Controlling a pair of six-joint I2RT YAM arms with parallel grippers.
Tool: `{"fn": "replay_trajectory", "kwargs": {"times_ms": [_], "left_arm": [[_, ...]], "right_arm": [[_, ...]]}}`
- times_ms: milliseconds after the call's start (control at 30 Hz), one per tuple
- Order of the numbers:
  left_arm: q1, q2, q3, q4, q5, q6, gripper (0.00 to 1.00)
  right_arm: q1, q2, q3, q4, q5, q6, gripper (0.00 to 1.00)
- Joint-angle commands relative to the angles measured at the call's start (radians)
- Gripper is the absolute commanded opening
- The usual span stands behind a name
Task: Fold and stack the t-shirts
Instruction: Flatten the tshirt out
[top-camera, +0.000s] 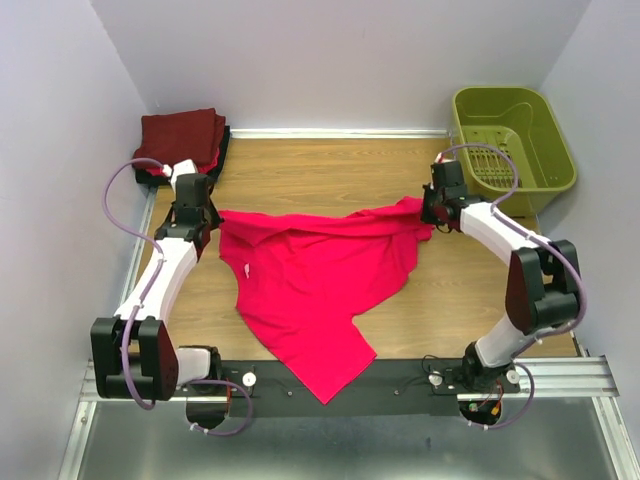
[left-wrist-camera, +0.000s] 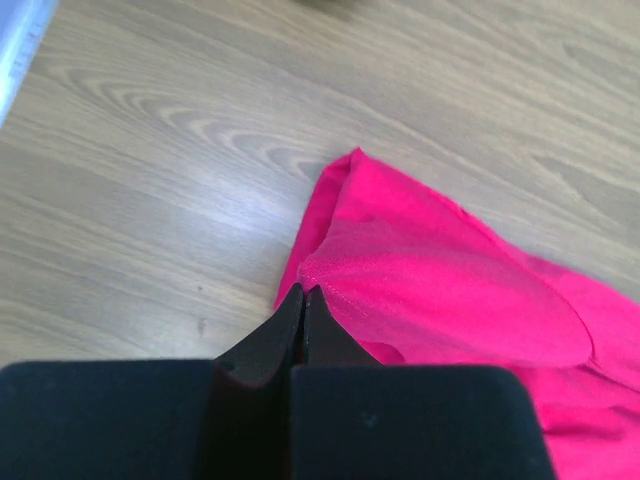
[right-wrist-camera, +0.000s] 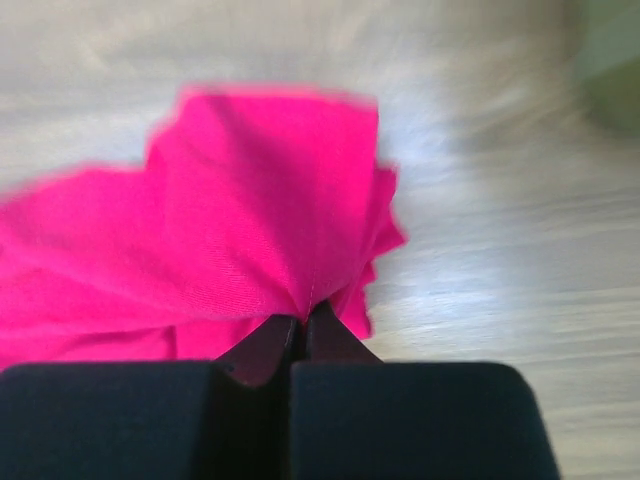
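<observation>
The left gripper (left-wrist-camera: 303, 296) was shut tight on one corner of the pink shirt (top-camera: 310, 285); the right gripper (right-wrist-camera: 303, 318) was pinched on a bunched fold at the opposite side; held so, it seemed, to pull the cloth taut for folding; the shirt lay mid-table (top-camera: 330, 165), wrinkled and skewed, its lower end over the near edge; the folded shirts (top-camera: 180, 140) sat stacked far left.

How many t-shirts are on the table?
4 visible: a bright pink-red cloth t-shirt spread centrally, pinched by the left gripper and right gripper; a folded dark maroon shirt, red shirt and black shirt stacked far left. More may hide there.
</observation>
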Motion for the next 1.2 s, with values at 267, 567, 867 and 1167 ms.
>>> {"fn": "replay_trajectory", "kwargs": {"times_ms": [267, 567, 867, 1167], "left_arm": [[0.039, -0.132, 0.169, -0.121, -0.188, 0.024, 0.00], [0.039, -0.242, 0.215, -0.205, -0.182, 0.033, 0.00], [0.039, -0.281, 0.132, -0.187, -0.125, 0.050, 0.00], [0.039, -0.086, 0.097, -0.016, -0.110, 0.019, 0.00]], "right_arm": [[-0.005, -0.239, 0.280, -0.164, 0.234, -0.152, 0.00], [-0.005, -0.404, 0.383, -0.397, 0.129, -0.143, 0.01], [-0.005, -0.306, 0.476, -0.554, -0.014, -0.148, 0.01], [-0.005, 0.166, 0.666, -0.438, 0.109, -0.068, 0.18]]}}
